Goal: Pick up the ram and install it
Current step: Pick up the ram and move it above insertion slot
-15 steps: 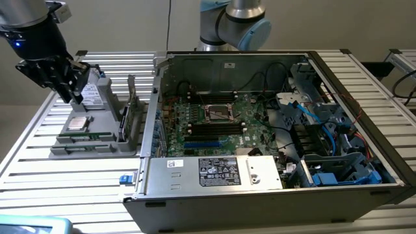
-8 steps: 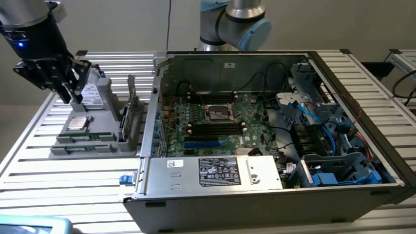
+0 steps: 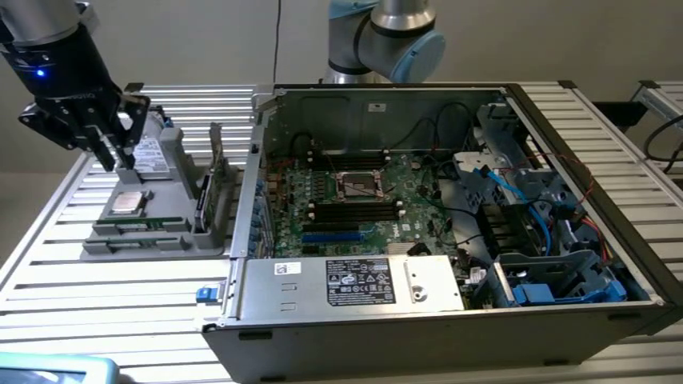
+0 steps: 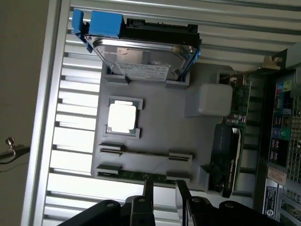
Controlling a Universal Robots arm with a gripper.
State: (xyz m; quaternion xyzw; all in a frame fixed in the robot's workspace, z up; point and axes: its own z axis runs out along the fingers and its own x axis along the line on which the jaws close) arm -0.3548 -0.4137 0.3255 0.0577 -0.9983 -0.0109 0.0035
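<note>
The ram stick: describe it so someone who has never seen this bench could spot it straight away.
Find the grey tray beside the open computer case, on the exterior view's left. The ram lies along the tray's edge farthest from the hard drive, past the square silver processor. It is one of two long, thin green strips, set between grey end blocks.
</note>
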